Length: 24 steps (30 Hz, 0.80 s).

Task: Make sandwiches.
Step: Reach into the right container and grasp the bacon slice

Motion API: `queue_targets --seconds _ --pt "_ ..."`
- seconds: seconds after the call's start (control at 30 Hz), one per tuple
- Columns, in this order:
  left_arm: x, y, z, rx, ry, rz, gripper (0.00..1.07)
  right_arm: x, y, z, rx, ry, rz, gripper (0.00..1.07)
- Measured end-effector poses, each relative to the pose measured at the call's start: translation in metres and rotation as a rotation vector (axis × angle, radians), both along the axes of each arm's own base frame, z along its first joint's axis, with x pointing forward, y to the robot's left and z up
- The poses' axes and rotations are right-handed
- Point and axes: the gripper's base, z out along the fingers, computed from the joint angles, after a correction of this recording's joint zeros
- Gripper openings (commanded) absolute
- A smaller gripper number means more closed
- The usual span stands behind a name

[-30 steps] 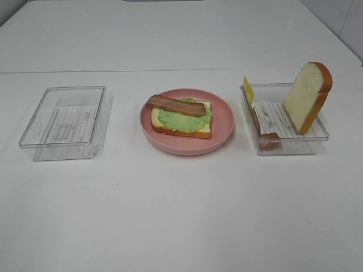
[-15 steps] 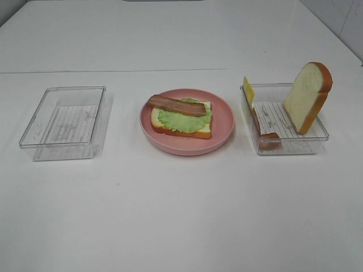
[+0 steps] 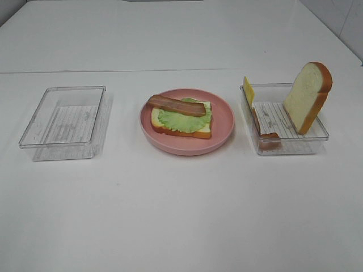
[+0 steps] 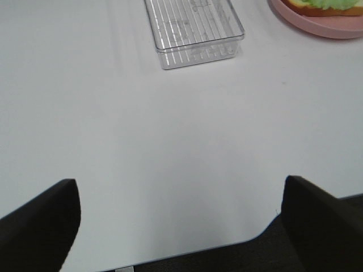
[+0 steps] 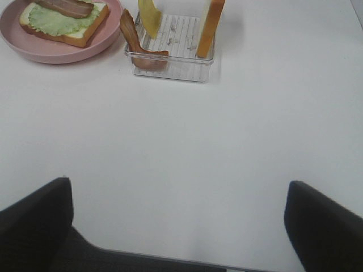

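An open sandwich lies on the pink plate at the table's middle: a bread slice, a green lettuce leaf and one bacon strip on top. In the right tray a second bread slice leans upright, with a yellow cheese slice and another bacon strip. Neither gripper shows in the high view. My left gripper and right gripper both hang open over bare table near its front edge, holding nothing.
An empty clear tray stands at the left, also seen as the clear tray in the left wrist view. The right wrist view shows the plate and the filled tray ahead. The white table's front edge runs just under both grippers.
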Motion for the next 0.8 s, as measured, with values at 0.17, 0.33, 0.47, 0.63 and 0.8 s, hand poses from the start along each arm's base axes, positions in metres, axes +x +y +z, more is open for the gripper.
queue_targets --seconds 0.17,0.33,0.47,0.63,0.8 --pt "-0.006 0.001 0.001 -0.002 -0.041 0.041 0.88 0.0 0.0 0.0 0.0 0.0 0.0 0.99" --pt "-0.023 0.002 0.001 -0.004 -0.149 0.096 0.88 0.0 0.0 0.0 0.0 0.0 0.0 0.99" --pt "-0.03 0.001 0.001 -0.002 -0.196 0.134 0.88 0.0 0.0 0.0 0.0 0.0 0.0 0.99" --pt "-0.03 0.001 0.001 -0.002 -0.196 0.134 0.88 0.0 0.0 0.0 0.0 0.0 0.0 0.99" --pt "-0.03 0.001 0.001 -0.002 -0.196 0.134 0.88 0.0 0.0 0.0 0.0 0.0 0.0 0.99"
